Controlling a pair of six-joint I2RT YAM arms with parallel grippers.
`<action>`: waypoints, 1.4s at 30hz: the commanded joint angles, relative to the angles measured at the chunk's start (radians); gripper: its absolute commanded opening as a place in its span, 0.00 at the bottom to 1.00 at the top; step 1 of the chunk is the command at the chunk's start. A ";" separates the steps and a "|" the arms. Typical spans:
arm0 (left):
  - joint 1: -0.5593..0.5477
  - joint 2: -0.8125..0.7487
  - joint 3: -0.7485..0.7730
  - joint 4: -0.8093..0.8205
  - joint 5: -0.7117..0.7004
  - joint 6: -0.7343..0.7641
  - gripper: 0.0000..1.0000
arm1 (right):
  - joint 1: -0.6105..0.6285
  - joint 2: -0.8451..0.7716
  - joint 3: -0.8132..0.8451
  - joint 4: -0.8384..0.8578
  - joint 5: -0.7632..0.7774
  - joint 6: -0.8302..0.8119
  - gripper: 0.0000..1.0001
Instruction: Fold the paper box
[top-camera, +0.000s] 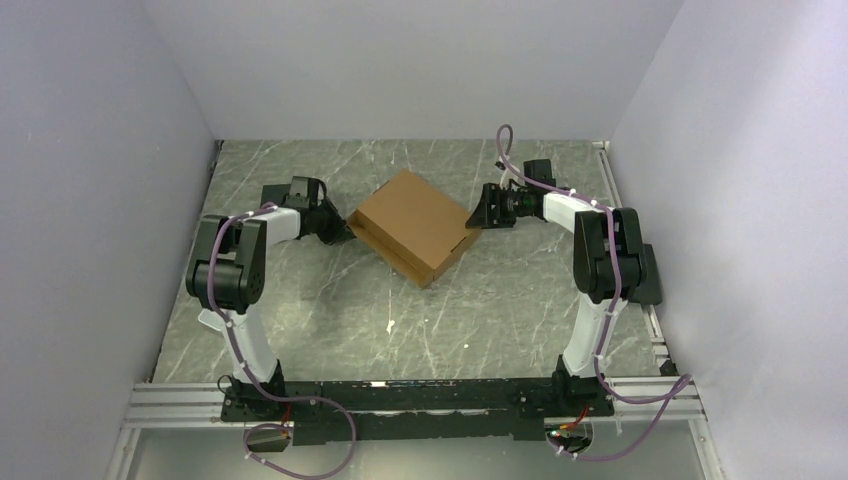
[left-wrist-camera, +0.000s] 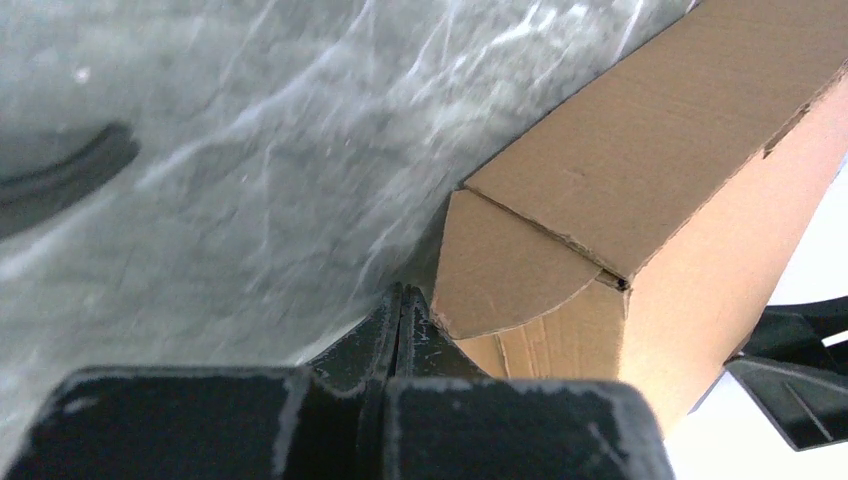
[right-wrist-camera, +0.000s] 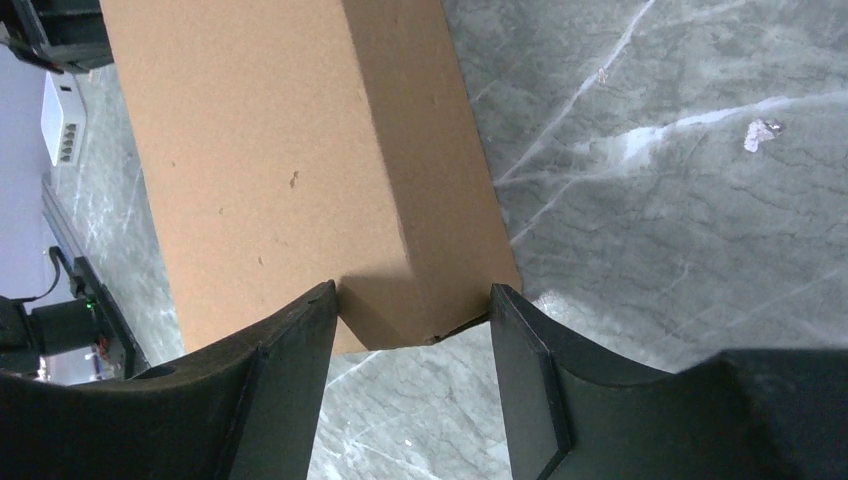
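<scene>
Brown cardboard: the paper box (top-camera: 413, 226) sits on the marbled table (top-camera: 330, 300), turned cornerwise between the two arms. The left gripper (left-wrist-camera: 400, 300) has its fingers pressed together, tips at the box's left corner (beside a rounded tab (left-wrist-camera: 500, 265)). The right gripper (right-wrist-camera: 412, 298) straddles the opposite corner, clamped against it.

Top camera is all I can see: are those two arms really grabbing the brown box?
Observer: The right arm seems to be. Its jaws sit either side of one corner of the box, a tip against each face.
Operator: And the left one?
Observer: No. The left arm has its jaws pressed together and empty, with the tips just beside the box's end.
Operator: What's at that end?
Observer: A rounded flap that sticks out from the end and is not tucked in.
</scene>
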 joint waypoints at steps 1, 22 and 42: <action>-0.015 0.046 0.091 -0.031 0.024 -0.002 0.00 | 0.031 0.037 0.004 -0.044 0.093 -0.054 0.60; -0.025 0.011 0.030 0.450 0.317 -0.026 0.23 | 0.029 0.030 0.004 -0.049 0.096 -0.059 0.60; 0.021 -0.388 -0.311 0.366 0.273 0.098 0.74 | -0.014 -0.063 0.002 -0.066 -0.009 -0.114 0.72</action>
